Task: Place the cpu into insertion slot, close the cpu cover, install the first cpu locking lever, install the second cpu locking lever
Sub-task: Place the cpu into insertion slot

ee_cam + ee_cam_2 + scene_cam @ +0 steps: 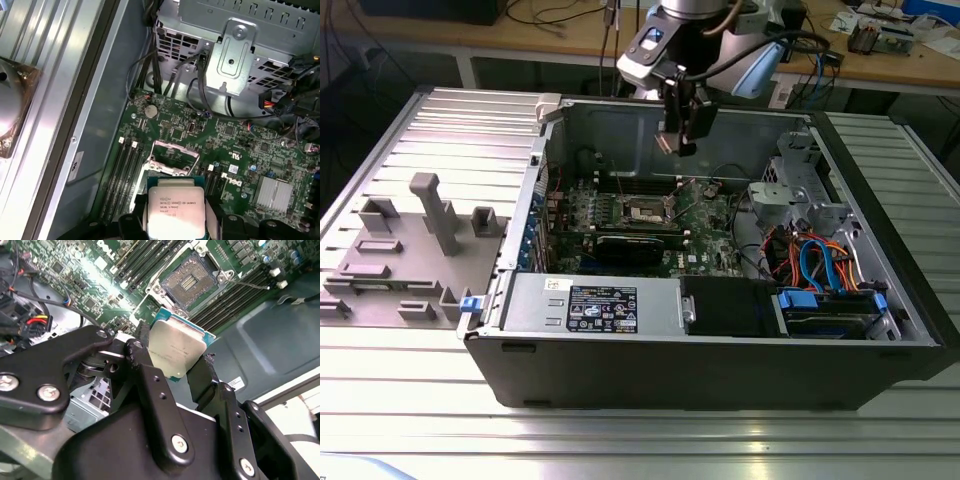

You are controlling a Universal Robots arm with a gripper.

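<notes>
Arm [745, 55] high, pincer [680, 138] downward, black fingers [150, 375] tight on the cpu [177, 347].

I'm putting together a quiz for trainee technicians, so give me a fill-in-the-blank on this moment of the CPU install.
The claw grips the cpu, whose metal top is ___ in colour. The cpu hangs ___ the insertion slot. The insertion slot holds ___ chip.
Missing words: silver; above; no.

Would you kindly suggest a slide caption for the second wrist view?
Gripper holds the cpu above the green motherboard, with the empty insertion slot beyond it.
</notes>
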